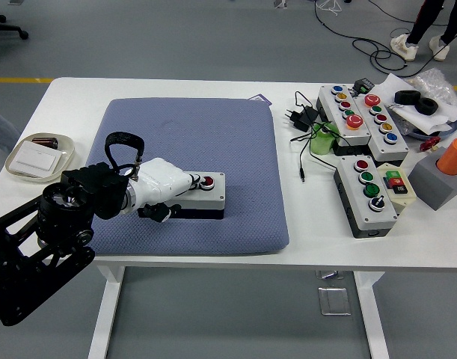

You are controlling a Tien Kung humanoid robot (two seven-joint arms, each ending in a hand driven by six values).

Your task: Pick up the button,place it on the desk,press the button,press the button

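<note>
A small grey button box with a red button lies on the blue-grey cushion pad. My left hand, white with a black arm behind it, rests over the box's left end. Its fingers are curled, with the fingertips down on the box top beside the red button. The left part of the box is hidden under the hand. My right arm is not in view.
Several other button boxes stand at the right, with cables and a plug, a green item, a grey block with an orange cylinder, and tape rolls. A white dish sits at the left.
</note>
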